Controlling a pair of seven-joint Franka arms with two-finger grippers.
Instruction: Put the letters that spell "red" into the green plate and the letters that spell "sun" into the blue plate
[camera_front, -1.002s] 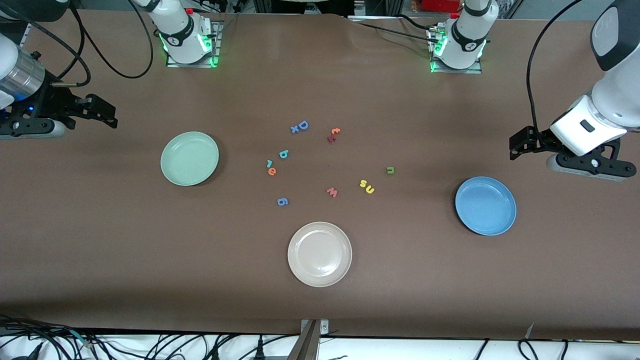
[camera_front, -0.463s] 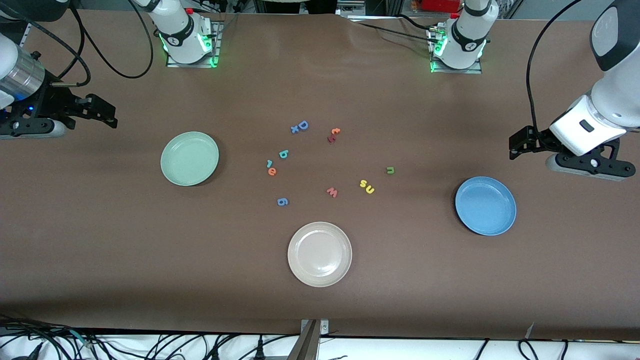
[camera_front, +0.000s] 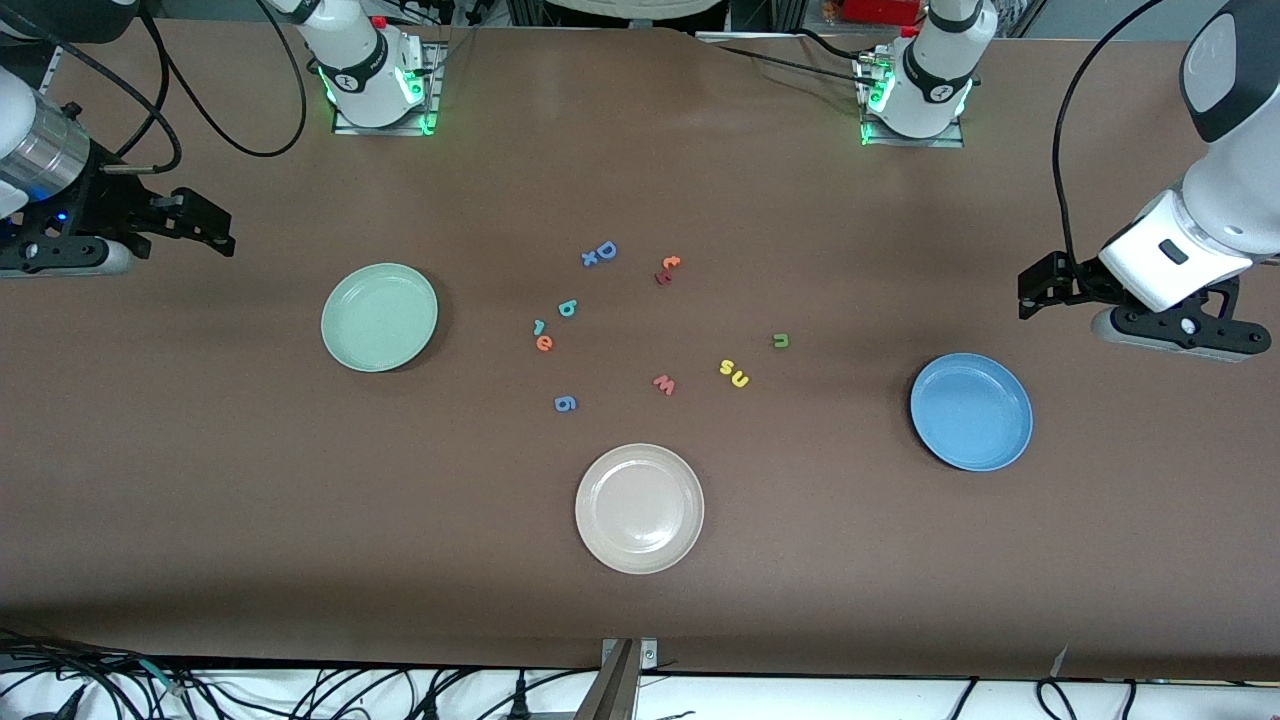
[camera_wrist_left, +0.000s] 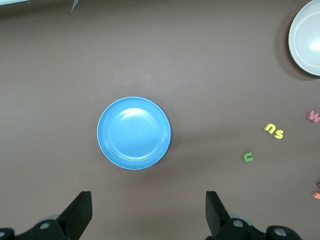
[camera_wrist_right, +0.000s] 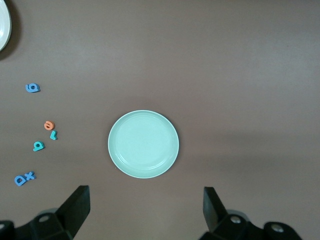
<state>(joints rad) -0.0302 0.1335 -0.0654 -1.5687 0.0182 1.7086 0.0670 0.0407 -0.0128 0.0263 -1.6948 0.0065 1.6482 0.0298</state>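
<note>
The pale green plate (camera_front: 379, 317) lies toward the right arm's end of the table, the blue plate (camera_front: 970, 411) toward the left arm's end. Between them lie a teal "r" (camera_front: 538, 326), an orange "e" (camera_front: 544, 343) and a teal "b" (camera_front: 567, 308). Closer to the blue plate are a yellow "s" (camera_front: 727, 367), a yellow "u" (camera_front: 739, 379) and a dark green "n" (camera_front: 781, 341). My right gripper (camera_front: 215, 228) (camera_wrist_right: 145, 207) hangs open over bare table beside the green plate (camera_wrist_right: 143, 144). My left gripper (camera_front: 1030, 293) (camera_wrist_left: 148, 212) hangs open beside the blue plate (camera_wrist_left: 134, 133). Both hold nothing.
A cream-white plate (camera_front: 639, 508) lies nearest the front camera. Other loose letters lie around: a red "w" (camera_front: 664, 384), a blue "g" (camera_front: 565, 403), a blue "D" (camera_front: 606, 250) with an "x", and an orange and red pair (camera_front: 667, 270).
</note>
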